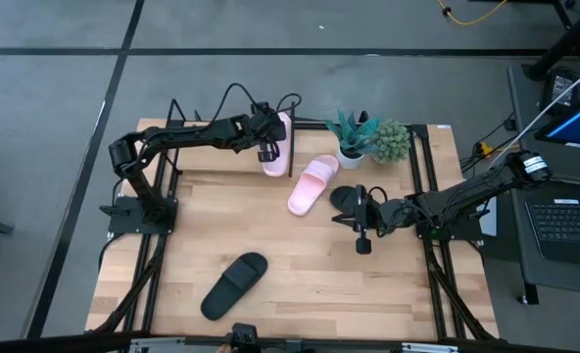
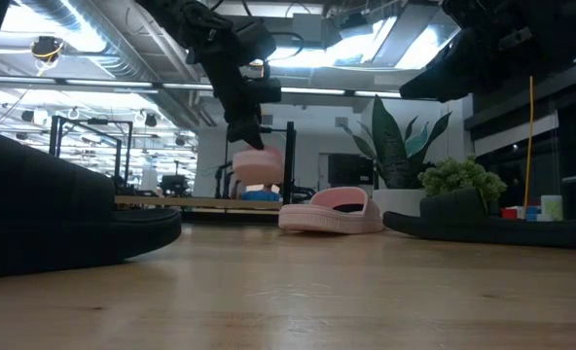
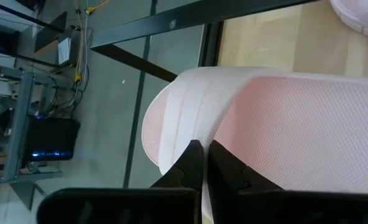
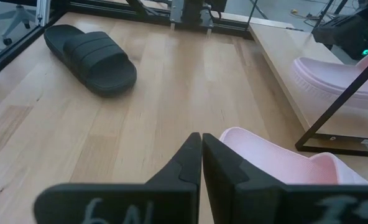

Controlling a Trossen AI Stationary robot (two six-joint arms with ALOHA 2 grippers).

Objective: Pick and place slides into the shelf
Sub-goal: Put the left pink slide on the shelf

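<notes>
Between the left fingers [image 3: 199,163], pinched tight, a pink slide [image 1: 277,143] hangs at the shelf [image 1: 300,108]. Right fingers [image 4: 201,155] (pressed together, empty) hover over the counter [image 1: 300,270], second pink slide [image 4: 277,155] just beside.

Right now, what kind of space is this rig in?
Looks like a robotics lab or workshop, not a home: exposed ceiling ducts and strip lights overhead, bare grey concrete floor, a laptop beside the wooden table, more metal test frames behind.
</notes>
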